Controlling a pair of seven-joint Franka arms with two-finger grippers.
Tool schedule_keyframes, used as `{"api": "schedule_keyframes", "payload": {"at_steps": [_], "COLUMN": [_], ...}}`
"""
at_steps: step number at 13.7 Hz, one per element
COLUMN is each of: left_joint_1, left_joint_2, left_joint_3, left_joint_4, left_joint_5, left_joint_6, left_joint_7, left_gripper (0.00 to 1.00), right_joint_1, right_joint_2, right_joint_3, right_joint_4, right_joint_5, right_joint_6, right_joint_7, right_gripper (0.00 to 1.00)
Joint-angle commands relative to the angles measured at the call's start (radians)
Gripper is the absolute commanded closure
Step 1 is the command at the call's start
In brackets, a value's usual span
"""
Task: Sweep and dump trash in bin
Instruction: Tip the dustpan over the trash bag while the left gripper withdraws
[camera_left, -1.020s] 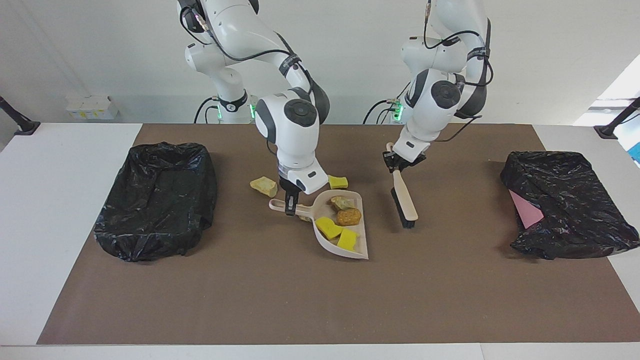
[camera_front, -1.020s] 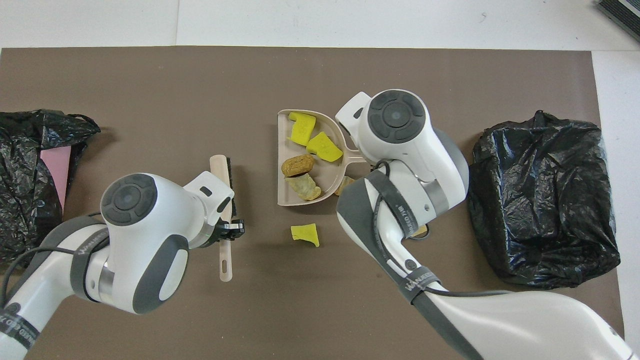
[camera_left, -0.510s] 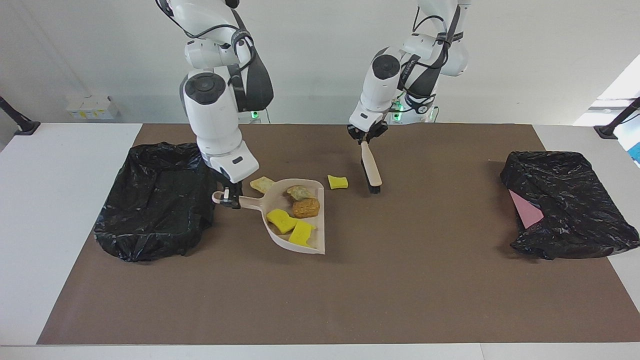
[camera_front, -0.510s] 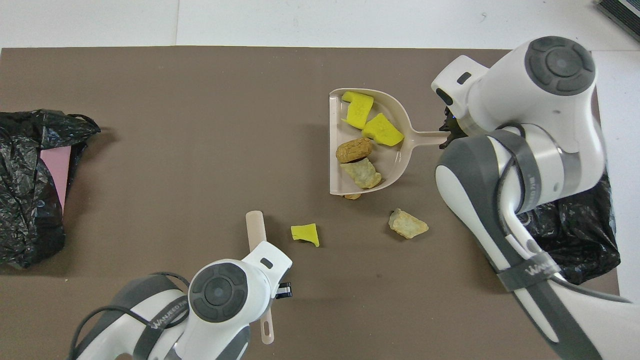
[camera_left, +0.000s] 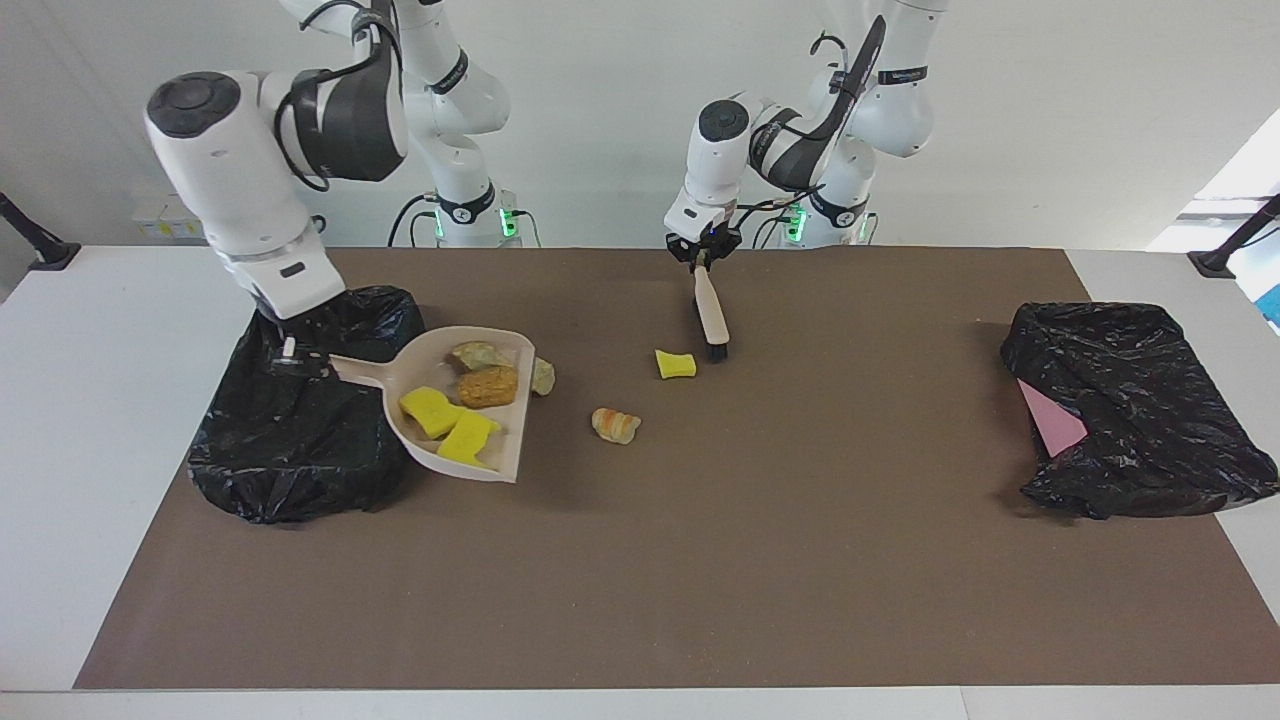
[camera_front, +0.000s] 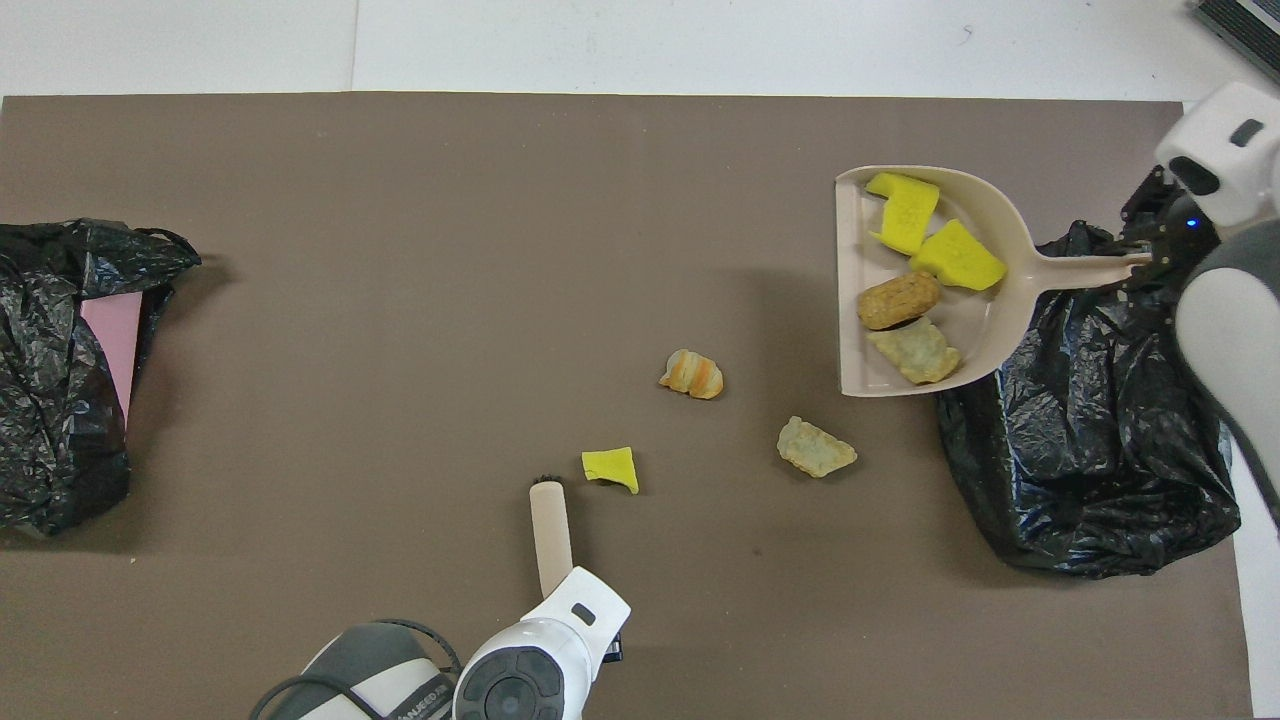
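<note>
Since the earlier frame your right gripper (camera_left: 290, 352), clenched on the dustpan (camera_left: 460, 405) handle, has carried it to the bin (camera_left: 300, 440) on your right, ready to tip; three trash (camera_left: 616, 425) chunks remain mid-frame. Your left gripper (camera_left: 703, 258) grasps the brush (camera_left: 712, 320), held low over the table.

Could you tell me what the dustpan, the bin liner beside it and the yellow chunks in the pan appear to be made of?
The dustpan looks like beige moulded plastic: smooth matte surface, thin rigid rim. The bin liner seems thin black plastic film, glossy and crinkled with many sharp highlights. The yellow chunks look like sponge foam: bright, matte, with rough cut edges, though the texture is hard to confirm from here.
</note>
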Motion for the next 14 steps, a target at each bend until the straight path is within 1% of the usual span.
{"api": "schedule_keyframes", "payload": {"at_steps": [1,3,4,6,8,9,11,12,14], "left_joint_1": [0.037,0.124,0.166,0.253,0.351,0.387,0.445,0.485,0.551], "left_joint_2": [-0.009,-0.006,-0.006,-0.003,0.005,0.034,0.121,0.145,0.156], "left_joint_3": [0.019,0.019,0.019,0.019,0.019,0.019,0.02,0.02,0.022], "left_joint_4": [0.012,0.059,0.081,0.127,0.183,0.234,0.387,0.444,0.513], "left_joint_5": [0.021,0.024,0.026,0.026,0.027,0.026,0.027,0.027,0.027], "left_joint_6": [0.006,0.0,0.0,-0.014,-0.042,-0.064,-0.164,-0.204,-0.258], "left_joint_7": [0.002,0.066,0.095,0.2,0.293,0.324,0.367,0.411,0.505], "left_gripper": [0.0,0.0,0.0,0.0,0.0,0.0,0.0,0.0,0.0], "right_joint_1": [-0.129,-0.2,-0.227,-0.275,-0.301,-0.3,-0.293,-0.29,-0.277], "right_joint_2": [-0.021,-0.038,-0.052,-0.075,-0.121,-0.138,-0.153,-0.153,-0.155], "right_joint_3": [0.011,0.008,0.006,0.005,0.005,0.005,0.005,0.006,0.006], "right_joint_4": [-0.017,-0.036,-0.048,-0.088,-0.17,-0.212,-0.246,-0.246,-0.254], "right_joint_5": [0.058,0.054,0.046,0.009,-0.062,-0.108,-0.174,-0.216,-0.286], "right_joint_6": [-0.008,-0.008,-0.002,0.013,0.071,0.108,0.142,0.15,0.159], "right_joint_7": [-0.18,-0.324,-0.36,-0.383,-0.393,-0.405,-0.4,-0.396,-0.379], "right_gripper": [1.0,1.0,1.0,1.0,1.0,1.0,1.0,1.0,1.0]}}
